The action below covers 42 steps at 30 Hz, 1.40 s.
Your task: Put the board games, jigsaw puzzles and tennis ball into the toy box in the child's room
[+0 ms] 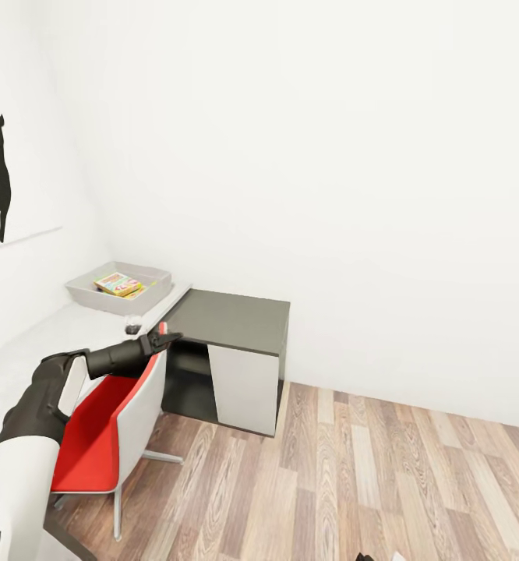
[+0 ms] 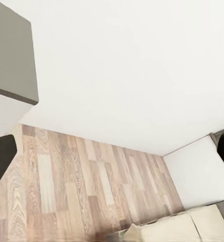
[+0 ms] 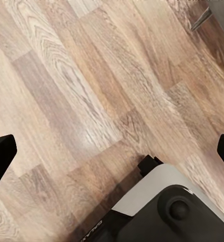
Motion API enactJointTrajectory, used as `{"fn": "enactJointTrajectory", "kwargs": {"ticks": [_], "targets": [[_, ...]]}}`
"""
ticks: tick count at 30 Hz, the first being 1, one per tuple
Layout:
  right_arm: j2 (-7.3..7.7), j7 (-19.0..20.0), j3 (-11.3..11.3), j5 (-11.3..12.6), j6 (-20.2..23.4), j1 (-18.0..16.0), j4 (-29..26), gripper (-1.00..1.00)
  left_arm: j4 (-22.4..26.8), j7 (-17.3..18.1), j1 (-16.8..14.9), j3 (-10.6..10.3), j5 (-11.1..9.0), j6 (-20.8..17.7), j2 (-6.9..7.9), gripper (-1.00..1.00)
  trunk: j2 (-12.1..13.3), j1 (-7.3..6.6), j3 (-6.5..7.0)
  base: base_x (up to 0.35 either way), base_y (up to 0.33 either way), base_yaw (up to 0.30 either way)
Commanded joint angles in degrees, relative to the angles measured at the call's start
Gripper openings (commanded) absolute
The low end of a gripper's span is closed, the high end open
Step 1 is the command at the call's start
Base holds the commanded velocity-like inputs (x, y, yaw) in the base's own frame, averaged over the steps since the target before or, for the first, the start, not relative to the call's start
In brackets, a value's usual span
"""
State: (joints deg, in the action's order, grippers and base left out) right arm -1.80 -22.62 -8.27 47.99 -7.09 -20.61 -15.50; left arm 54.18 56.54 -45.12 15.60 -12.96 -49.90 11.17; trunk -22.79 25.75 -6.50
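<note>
Toy box [image 1: 84,292] sits at the far end of the pale table [image 1: 26,351], already holding bright toys [image 1: 119,284]. Your left gripper [image 1: 164,338] hovers over the red chair [image 1: 96,436], jaws wide, empty. Right jaws wide too, aimed at the floor [image 3: 81,101].

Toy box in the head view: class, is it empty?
No. The toy box on the pale table top already holds bright, colourful flat toys lying inside it.
</note>
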Motion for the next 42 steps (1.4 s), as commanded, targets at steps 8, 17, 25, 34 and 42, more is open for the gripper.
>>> {"fn": "enactJointTrajectory", "kwargs": {"ticks": [8,17,25,34,42], "targets": [[0.1,-0.25,-0.35,0.61,-0.32,-0.05,0.02,1.0,-0.44,-1.4,-0.05,-9.65,0.74,1.06,-0.35,1.0,-0.12,0.03,-0.13,-0.002,0.0,-0.002],[0.13,-0.15,-0.41,0.61,-0.29,-0.05,0.04,1.0,-2.36,-6.08,0.02,-11.73,0.87,2.76,-0.6,1.0,-0.12,0.03,-0.44,0.0,0.0,-0.152],[0.13,-0.06,-0.43,0.61,-0.16,-0.05,0.04,1.0,-3.36,-10.72,0.03,-11.86,0.84,3.87,-0.7,1.0,-0.12,0.03,-0.86,0.0,0.0,-0.224],[0.06,-0.13,-3.12,0.64,-0.2,-0.05,0.04,1.0,-10.13,-21.28,0.03,-11.9,1.88,8.26,-2.6,1.0,-0.12,0.03,-1.31,0.0,0.0,-0.236],[0.05,-0.14,-4.16,0.7,-0.23,-0.05,0.04,1.0,-24.52,-31.26,0.03,-12.94,7.66,19.36,-5.08,1.0,-0.12,0.03,-1.69,0.0,0.0,-0.249]]}}
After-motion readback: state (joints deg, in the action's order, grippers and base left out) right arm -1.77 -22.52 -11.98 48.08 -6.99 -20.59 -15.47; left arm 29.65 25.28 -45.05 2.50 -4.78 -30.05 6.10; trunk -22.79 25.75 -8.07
